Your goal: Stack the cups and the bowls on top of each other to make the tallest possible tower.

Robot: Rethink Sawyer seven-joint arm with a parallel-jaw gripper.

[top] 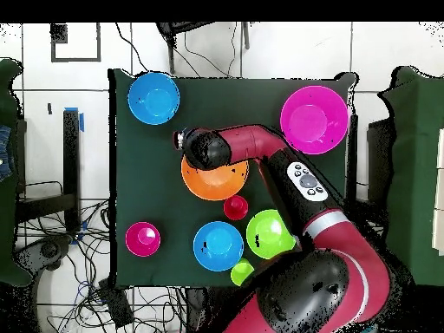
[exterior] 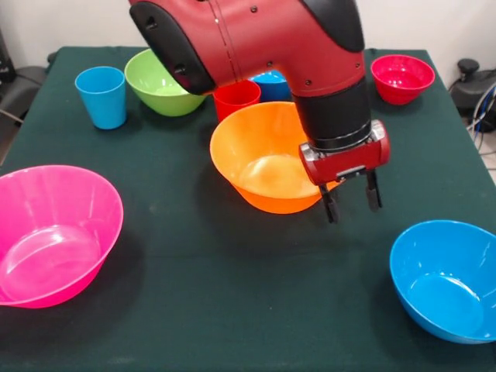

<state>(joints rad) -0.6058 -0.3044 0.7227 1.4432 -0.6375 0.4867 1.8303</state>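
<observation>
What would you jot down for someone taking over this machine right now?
Tool: open, empty, hanging at the rim of the orange bowl.
Nothing is stacked yet; every piece sits alone on the table.
Pink bowl and one blue bowl sit at the near corners.
Green bowl, blue cup, red cup and small red bowl line the far side; a second blue bowl and a green cup show from overhead.
Left: the whole tower.
</observation>
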